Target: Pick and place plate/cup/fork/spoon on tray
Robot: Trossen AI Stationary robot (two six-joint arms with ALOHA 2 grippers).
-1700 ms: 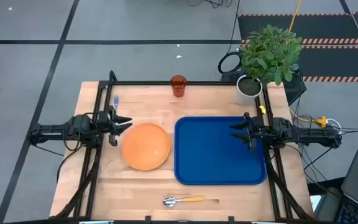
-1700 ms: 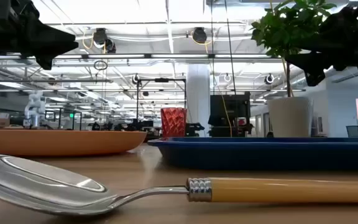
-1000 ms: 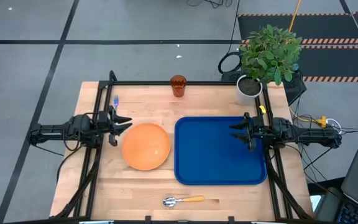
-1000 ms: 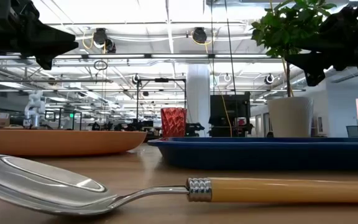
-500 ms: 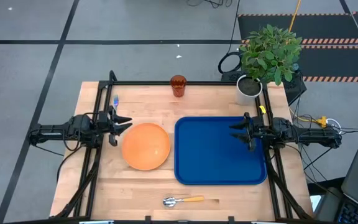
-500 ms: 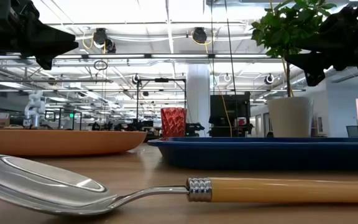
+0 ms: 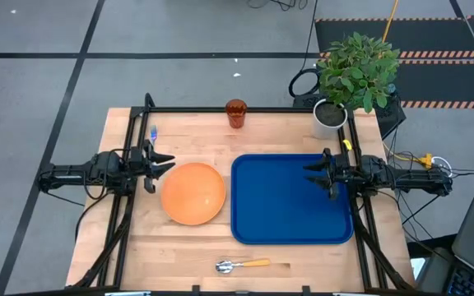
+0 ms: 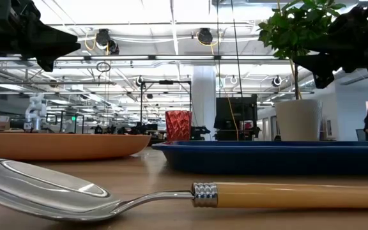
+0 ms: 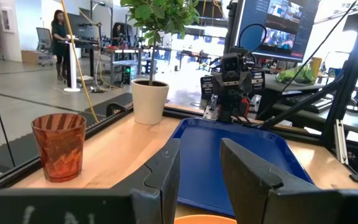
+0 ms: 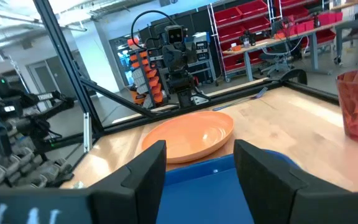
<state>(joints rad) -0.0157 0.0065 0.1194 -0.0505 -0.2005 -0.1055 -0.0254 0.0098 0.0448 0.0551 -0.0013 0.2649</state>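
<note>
— Change since a moment back: none. Bench (image 7: 196, 247), tray, tableware and both arms sit exactly as they did, so the task hasn't begun; nothing is on the tray.

— Where's everything, biggest first?

— Taking the bench centre as the dial in the high view: the tray (image 7: 291, 200) lies bare at about 4 o'clock, touching nothing. The plate (image 7: 193, 193) is just beside it at 8 o'clock, flat on the wood. The spoon (image 7: 242, 265) lies at 6 o'clock near the front edge. The cup (image 7: 236, 113) stands upright at 12 o'clock by the far rail. The fork (image 7: 153, 134) is at 10 o'clock, near the left frame post.

— And the arms?

— Left gripper (image 7: 160, 164) hovers at 9 o'clock, just beside the plate's rim, fingers apart and empty, pointing toward the tray. Right gripper (image 7: 313, 173) hangs at 3 o'clock over the tray's right part, fingers spread, holding nothing, facing the plate.
</note>
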